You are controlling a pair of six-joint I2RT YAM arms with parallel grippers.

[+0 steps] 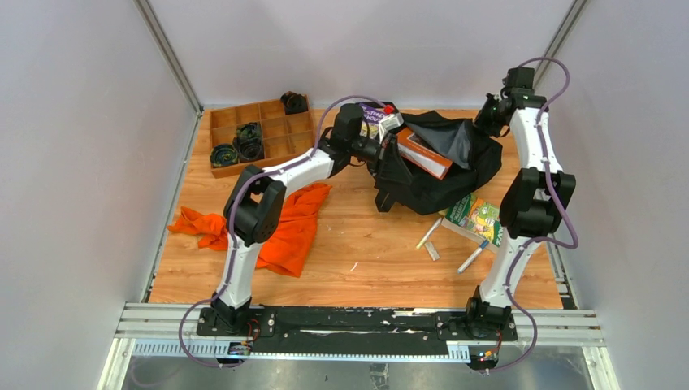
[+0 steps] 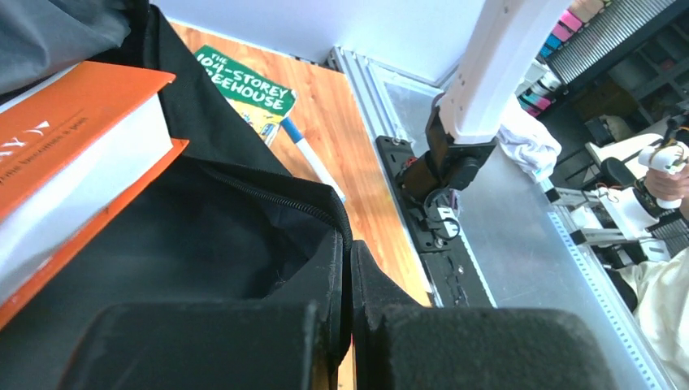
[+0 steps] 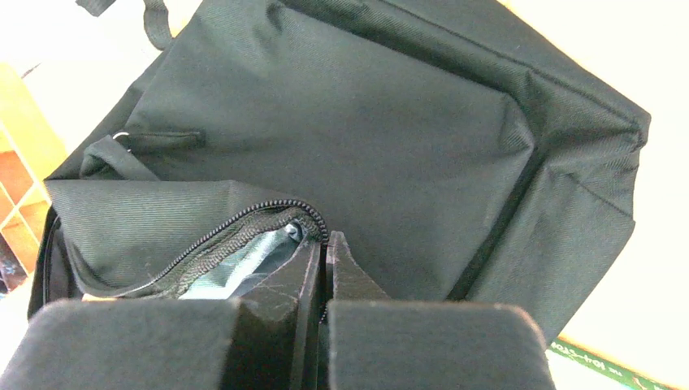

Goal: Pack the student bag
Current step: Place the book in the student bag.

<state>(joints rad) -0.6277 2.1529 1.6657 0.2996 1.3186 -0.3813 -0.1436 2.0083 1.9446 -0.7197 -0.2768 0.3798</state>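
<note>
The student bag [image 1: 455, 175] lies at the back right of the table, black and soft, its mouth held open. An orange hardback book [image 1: 423, 152] sticks out of the opening, cover up. My left gripper [image 1: 387, 165] is shut on the zipper edge of the bag [image 2: 244, 244] at its left side; in the left wrist view the left gripper [image 2: 351, 252] pinches the fabric rim, with the orange book [image 2: 73, 154] just beyond. My right gripper [image 1: 481, 128] is shut on the bag's far right rim; the right wrist view shows the right gripper [image 3: 325, 248] clamped on the zipper of the bag [image 3: 366, 122].
An orange cloth [image 1: 280, 227] lies at the left front. A wooden compartment tray [image 1: 276, 130] with black rolls stands at the back left. A green book [image 1: 475, 215] and a few markers [image 1: 429, 236] lie in front of the bag. A purple book [image 1: 374, 114] sits behind it.
</note>
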